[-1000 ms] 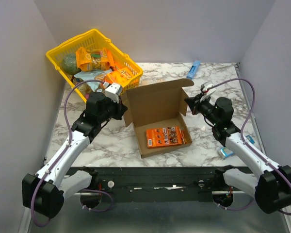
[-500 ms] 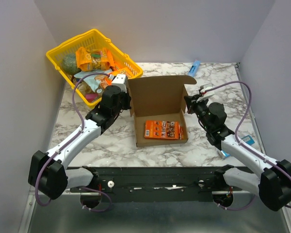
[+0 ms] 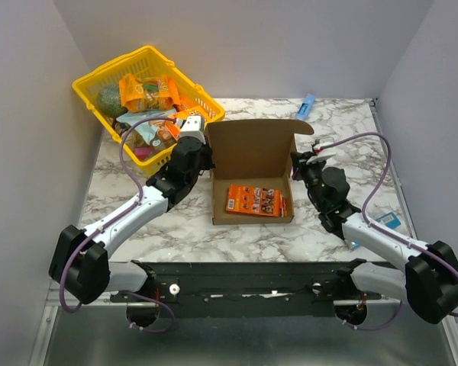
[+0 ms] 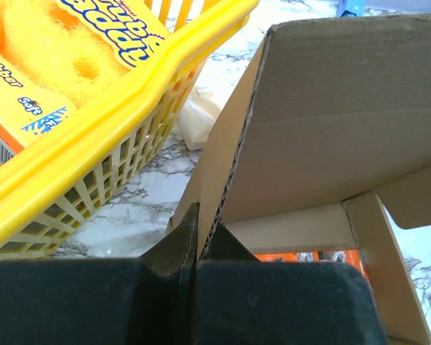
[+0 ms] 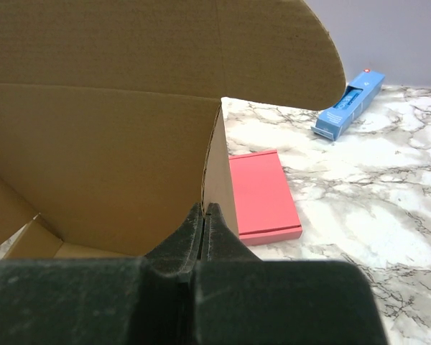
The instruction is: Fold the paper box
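The paper box [image 3: 252,151] is brown corrugated cardboard, standing mid-table with its lid flap raised at the back. A small orange printed snack box [image 3: 254,200] lies flat on its floor. My left gripper [image 3: 207,157] is shut on the raised lid's left side flap; the left wrist view shows the cardboard edge [image 4: 233,165] pinched between the fingers [image 4: 205,236]. My right gripper [image 3: 295,163] is shut on the lid's right side flap, and in the right wrist view its black fingertips [image 5: 206,217] clamp the flap's edge, with the box interior [image 5: 108,158] to the left.
A yellow basket [image 3: 90,78] full of snack packets stands at the back left, close to the left gripper, its rim [image 4: 129,122] beside the box wall. A blue box [image 3: 305,108] lies at the back right. A pink flat case [image 5: 262,194] lies right of the box. A small blue item [image 3: 388,221] sits by the right arm.
Both grippers, still shut on the lid's side flaps, turned the box from a skewed angle to square with the table and shifted it slightly back. The left arm reached farther right.
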`<state>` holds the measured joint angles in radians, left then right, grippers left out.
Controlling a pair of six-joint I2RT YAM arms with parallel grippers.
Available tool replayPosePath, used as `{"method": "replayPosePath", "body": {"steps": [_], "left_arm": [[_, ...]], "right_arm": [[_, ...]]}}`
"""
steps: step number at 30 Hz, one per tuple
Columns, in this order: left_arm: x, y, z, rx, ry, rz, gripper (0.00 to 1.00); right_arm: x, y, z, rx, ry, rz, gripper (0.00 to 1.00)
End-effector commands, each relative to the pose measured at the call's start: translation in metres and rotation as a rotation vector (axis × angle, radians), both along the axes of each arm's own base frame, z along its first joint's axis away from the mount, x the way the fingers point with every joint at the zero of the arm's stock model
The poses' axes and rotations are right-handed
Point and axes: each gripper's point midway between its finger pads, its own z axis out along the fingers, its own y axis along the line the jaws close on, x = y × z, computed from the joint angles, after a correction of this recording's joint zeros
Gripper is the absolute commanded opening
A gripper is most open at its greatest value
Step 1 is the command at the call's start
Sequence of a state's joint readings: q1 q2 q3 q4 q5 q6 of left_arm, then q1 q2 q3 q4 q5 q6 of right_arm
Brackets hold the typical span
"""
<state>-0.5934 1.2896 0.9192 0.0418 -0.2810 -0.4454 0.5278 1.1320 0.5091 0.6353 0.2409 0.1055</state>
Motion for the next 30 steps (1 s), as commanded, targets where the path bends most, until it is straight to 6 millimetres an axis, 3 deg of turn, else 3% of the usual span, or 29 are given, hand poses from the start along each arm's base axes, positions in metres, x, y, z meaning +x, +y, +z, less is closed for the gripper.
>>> {"method": "replayPosePath", "body": {"steps": [1,9,21,24,25,28,30], "left_arm": [[-0.004,-0.047,0.031,-0.200,-0.035,-0.104,0.00],[-0.010,-0.054,0.022,-0.283,-0.004,-0.091,0.00],[-0.021,-0.066,0.011,-0.326,0.034,-0.108,0.00],[-0.032,-0.063,-0.008,-0.281,0.060,-0.113,0.00],[-0.037,-0.058,-0.025,-0.257,0.086,-0.109,0.00],[-0.049,-0.046,-0.049,-0.246,0.119,-0.090,0.00],[-0.055,-0.042,-0.055,-0.258,0.129,-0.082,0.00]], "right_arm": [[-0.020,0.034,-0.008,0.058,0.020,0.140,0.01],[-0.031,0.028,-0.032,0.047,0.069,0.131,0.01],[-0.033,0.027,-0.040,0.052,0.091,0.124,0.01],[-0.034,0.025,-0.042,0.049,0.095,0.120,0.01],[-0.035,0.025,-0.042,0.048,0.096,0.120,0.01],[-0.037,0.023,-0.047,0.044,0.104,0.118,0.01],[-0.039,0.023,-0.051,0.045,0.115,0.119,0.01]]}}
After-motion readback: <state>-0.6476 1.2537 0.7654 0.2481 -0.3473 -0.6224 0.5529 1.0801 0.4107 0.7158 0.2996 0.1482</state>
